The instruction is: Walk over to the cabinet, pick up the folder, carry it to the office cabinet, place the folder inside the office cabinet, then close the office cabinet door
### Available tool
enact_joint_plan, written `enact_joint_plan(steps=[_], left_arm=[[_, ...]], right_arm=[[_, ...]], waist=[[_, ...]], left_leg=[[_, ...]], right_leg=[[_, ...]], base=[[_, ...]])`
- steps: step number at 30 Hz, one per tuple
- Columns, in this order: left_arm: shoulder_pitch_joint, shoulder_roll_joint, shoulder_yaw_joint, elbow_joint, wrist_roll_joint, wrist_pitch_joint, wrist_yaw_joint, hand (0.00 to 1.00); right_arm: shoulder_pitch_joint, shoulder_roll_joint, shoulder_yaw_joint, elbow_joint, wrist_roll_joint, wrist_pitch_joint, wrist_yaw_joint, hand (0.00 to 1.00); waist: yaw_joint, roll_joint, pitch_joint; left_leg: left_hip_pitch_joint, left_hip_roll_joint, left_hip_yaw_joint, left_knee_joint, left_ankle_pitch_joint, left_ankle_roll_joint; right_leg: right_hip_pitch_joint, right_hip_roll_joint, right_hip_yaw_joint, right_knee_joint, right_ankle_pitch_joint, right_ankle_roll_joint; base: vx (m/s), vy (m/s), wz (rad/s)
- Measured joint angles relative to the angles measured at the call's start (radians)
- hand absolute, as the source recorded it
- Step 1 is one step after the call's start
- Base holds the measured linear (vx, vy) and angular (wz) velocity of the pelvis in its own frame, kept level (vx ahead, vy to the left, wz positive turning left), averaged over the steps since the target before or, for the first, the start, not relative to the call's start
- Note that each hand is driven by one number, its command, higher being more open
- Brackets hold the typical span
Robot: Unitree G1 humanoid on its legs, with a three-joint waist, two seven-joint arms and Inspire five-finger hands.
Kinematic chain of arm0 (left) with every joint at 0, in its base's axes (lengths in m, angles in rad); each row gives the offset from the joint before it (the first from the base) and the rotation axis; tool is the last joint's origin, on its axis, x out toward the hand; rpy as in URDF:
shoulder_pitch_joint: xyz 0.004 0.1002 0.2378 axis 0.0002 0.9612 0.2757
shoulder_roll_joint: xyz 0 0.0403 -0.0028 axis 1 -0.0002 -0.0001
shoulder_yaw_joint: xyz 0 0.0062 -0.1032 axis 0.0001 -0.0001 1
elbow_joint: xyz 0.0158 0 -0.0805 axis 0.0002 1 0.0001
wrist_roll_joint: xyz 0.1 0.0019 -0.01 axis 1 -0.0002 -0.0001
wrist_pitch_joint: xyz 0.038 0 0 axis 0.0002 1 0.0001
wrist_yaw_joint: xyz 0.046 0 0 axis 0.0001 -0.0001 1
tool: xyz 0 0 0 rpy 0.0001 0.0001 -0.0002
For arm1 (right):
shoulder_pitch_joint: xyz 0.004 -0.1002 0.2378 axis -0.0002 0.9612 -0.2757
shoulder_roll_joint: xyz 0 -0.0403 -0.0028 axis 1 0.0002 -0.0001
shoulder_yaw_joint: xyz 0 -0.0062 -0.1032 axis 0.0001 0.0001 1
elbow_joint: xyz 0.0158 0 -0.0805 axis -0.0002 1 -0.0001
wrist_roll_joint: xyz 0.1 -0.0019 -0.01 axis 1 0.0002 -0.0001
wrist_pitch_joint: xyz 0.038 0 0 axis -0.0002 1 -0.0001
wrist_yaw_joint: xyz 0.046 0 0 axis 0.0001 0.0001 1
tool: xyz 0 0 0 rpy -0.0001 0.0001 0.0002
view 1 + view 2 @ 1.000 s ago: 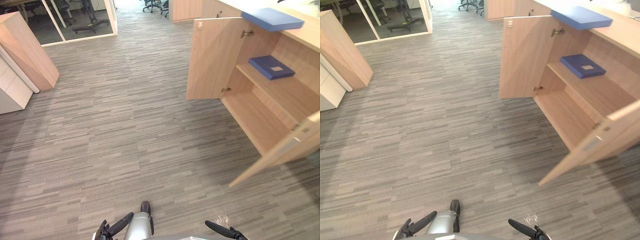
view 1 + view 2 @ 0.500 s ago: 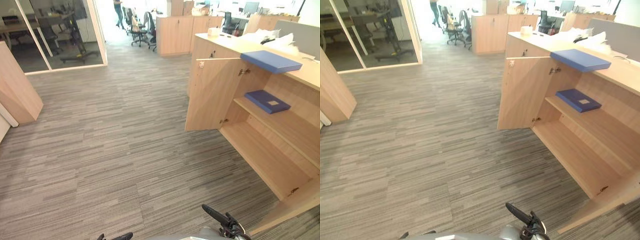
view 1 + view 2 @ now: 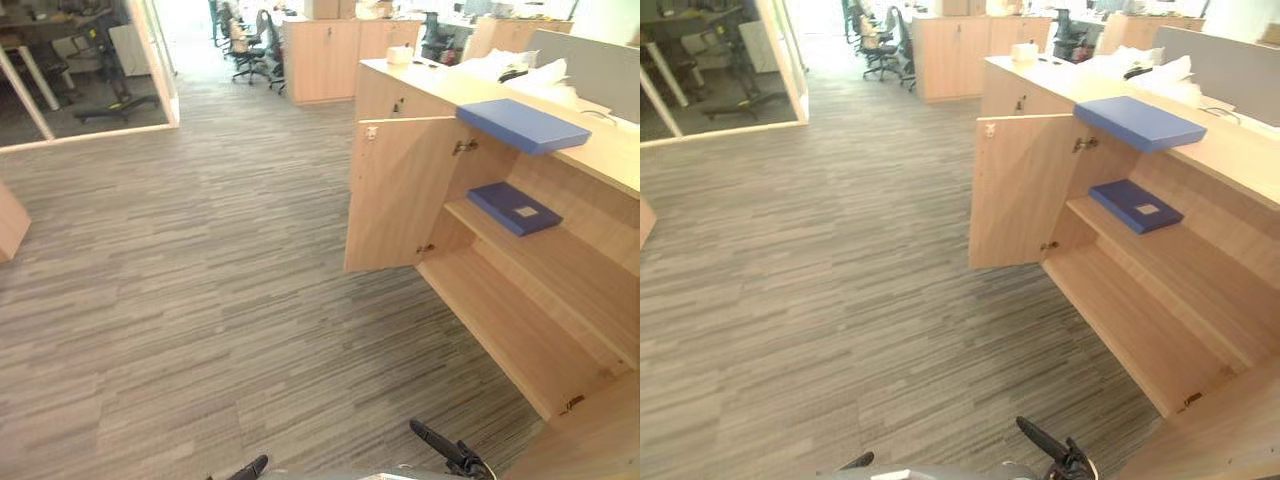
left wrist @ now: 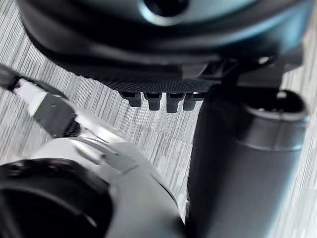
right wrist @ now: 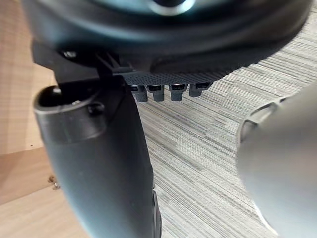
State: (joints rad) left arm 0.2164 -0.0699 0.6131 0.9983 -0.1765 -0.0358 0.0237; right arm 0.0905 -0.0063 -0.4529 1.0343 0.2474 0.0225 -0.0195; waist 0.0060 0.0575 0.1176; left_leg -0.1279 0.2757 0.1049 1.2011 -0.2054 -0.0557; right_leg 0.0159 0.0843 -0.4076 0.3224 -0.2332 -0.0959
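An office cabinet (image 3: 520, 300) stands at the right with both doors swung out; its near door (image 3: 395, 195) juts toward me. One blue folder (image 3: 522, 124) lies on the cabinet's top, overhanging the edge. A second blue folder (image 3: 514, 207) with a white label rests on the inner shelf. My left hand (image 3: 250, 467) and right hand (image 3: 445, 455) hang low at the bottom of the eye views, far from both folders. In the wrist views the left hand (image 4: 237, 163) and right hand (image 5: 99, 163) hold nothing, fingers relaxed over carpet.
The near cabinet door (image 3: 590, 450) sticks out at the lower right. White clutter (image 3: 520, 70) sits on the countertop. Further cabinets (image 3: 320, 55) and office chairs (image 3: 240, 50) stand at the back, a glass partition (image 3: 90, 60) at the far left. Grey carpet (image 3: 200, 280) spreads in front.
The camera has swung and tilted up, so the whole scene shifted left and the far room came into view. My left hand has sunk to the bottom edge. The folders have not moved.
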Motion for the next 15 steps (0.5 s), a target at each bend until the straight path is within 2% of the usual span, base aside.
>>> enact_joint_plan(steps=[1, 3, 5, 6, 7, 8, 9, 10, 11, 12, 13, 14, 15], left_arm=[[0.001, 0.003, 0.001, -0.017, -0.011, 0.000, -0.003, 1.00], [-0.002, 0.005, 0.001, -0.036, -0.011, -0.001, 0.001, 1.00], [-0.006, 0.000, 0.001, -0.036, -0.011, -0.002, 0.005, 1.00], [-0.006, -0.006, 0.003, -0.039, -0.011, -0.003, 0.016, 1.00], [-0.007, -0.014, 0.006, -0.039, -0.014, -0.003, 0.030, 1.00], [-0.009, -0.018, 0.005, -0.039, -0.019, -0.003, 0.039, 1.00], [-0.008, -0.022, 0.004, -0.032, -0.024, -0.001, 0.045, 1.00], [-0.006, -0.022, 0.006, -0.019, -0.029, 0.003, 0.053, 1.00], [-0.006, -0.019, 0.007, -0.014, -0.030, 0.002, 0.057, 1.00], [-0.005, -0.006, 0.008, -0.005, -0.029, 0.000, 0.059, 1.00], [-0.005, 0.003, 0.008, 0.009, -0.029, -0.003, 0.059, 1.00], [-0.006, 0.015, -0.002, 0.015, -0.029, -0.005, 0.060, 1.00], [-0.007, 0.021, -0.011, 0.022, -0.029, -0.007, 0.060, 1.00]], right_arm=[[-0.004, 0.003, -0.001, 0.019, -0.002, 0.009, -0.002, 1.00], [-0.012, 0.003, 0.004, 0.042, -0.004, 0.019, -0.005, 1.00], [-0.020, 0.003, 0.015, 0.044, -0.007, 0.022, -0.008, 1.00], [-0.031, 0.000, 0.013, 0.052, -0.007, 0.022, -0.009, 1.00], [-0.034, -0.004, 0.013, 0.054, -0.007, 0.020, -0.010, 1.00], [-0.035, -0.006, 0.013, 0.055, -0.007, 0.019, -0.012, 1.00], [-0.035, -0.011, 0.014, 0.052, -0.008, 0.019, -0.013, 1.00], [-0.028, -0.011, 0.014, 0.043, -0.010, 0.018, -0.014, 1.00], [-0.026, -0.008, 0.014, 0.037, -0.010, 0.017, -0.015, 1.00], [-0.019, 0.009, 0.013, 0.015, -0.011, 0.017, -0.010, 1.00], [-0.018, 0.012, 0.010, -0.002, -0.011, 0.017, -0.007, 1.00], [-0.017, 0.018, 0.003, -0.019, -0.015, 0.015, -0.005, 1.00], [-0.017, 0.016, -0.004, -0.023, -0.014, 0.010, -0.001, 1.00]], waist=[[0.011, -0.019, 0.000], [0.025, -0.035, -0.001], [0.028, -0.046, -0.002], [0.036, -0.043, -0.001], [0.039, -0.039, -0.006], [0.042, -0.033, -0.011], [0.042, -0.020, -0.021], [0.044, -0.014, -0.033], [0.050, -0.017, -0.038], [0.058, -0.040, -0.049], [0.066, -0.050, -0.051], [0.067, -0.062, -0.050], [0.063, -0.064, -0.049]], left_leg=[[-0.034, -0.019, 0.004, -0.023, -0.017, -0.001], [-0.077, -0.043, -0.008, -0.138, -0.056, 0.001], [-0.098, -0.072, -0.044, -0.364, -0.075, -0.007], [-0.095, -0.093, -0.095, -0.551, -0.072, -0.013], [-0.093, -0.124, -0.187, -0.706, -0.058, -0.018], [-0.093, -0.134, -0.233, -0.761, -0.043, -0.018], [-0.091, -0.138, -0.259, -0.803, 0.004, -0.037], [-0.062, -0.150, -0.232, -0.812, 0.087, -0.049], [-0.050, -0.159, -0.209, -0.811, 0.093, -0.057], [-0.005, -0.192, -0.134, -0.833, 0.074, -0.025], [0.032, -0.214, -0.084, -0.853, 0.072, -0.013], [0.092, -0.249, -0.034, -0.887, 0.068, 0.015], [0.125, -0.263, -0.016, -0.908, 0.066, 0.028]], right_leg=[[0.036, 0.001, 0.039, -0.031, 0.002, 0.004], [0.082, -0.004, 0.098, -0.072, 0.008, 0.024], [0.115, -0.018, 0.146, -0.099, 0.010, 0.037], [0.127, -0.031, 0.182, -0.104, 0.006, 0.044], [0.130, -0.042, 0.208, -0.103, -0.002, 0.058], [0.130, -0.048, 0.222, -0.100, -0.008, 0.069], [0.132, -0.062, 0.247, -0.090, -0.023, 0.094], [0.133, -0.092, 0.265, -0.055, -0.043, 0.128], [0.121, -0.116, 0.273, -0.019, -0.053, 0.144], [0.061, -0.190, 0.279, 0.119, -0.073, 0.168], [0.010, -0.242, 0.274, 0.241, -0.073, 0.160], [-0.046, -0.322, 0.238, 0.391, -0.047, 0.113], [-0.063, -0.365, 0.196, 0.455, -0.025, 0.070]], base=[[0.40, 0.059, -0.79], [0.36, 0.087, -0.89], [0.28, 0.132, -0.85], [0.31, 0.196, -0.83], [0.32, 0.216, -0.84], [0.35, 0.255, -0.76], [0.40, 0.313, -0.81], [0.42, 0.337, -0.86], [0.41, 0.375, -1.07], [0.36, 0.381, -1.07], [0.40, 0.453, -1.28], [0.30, 0.362, -0.88], [0.26, 0.327, -0.74]])
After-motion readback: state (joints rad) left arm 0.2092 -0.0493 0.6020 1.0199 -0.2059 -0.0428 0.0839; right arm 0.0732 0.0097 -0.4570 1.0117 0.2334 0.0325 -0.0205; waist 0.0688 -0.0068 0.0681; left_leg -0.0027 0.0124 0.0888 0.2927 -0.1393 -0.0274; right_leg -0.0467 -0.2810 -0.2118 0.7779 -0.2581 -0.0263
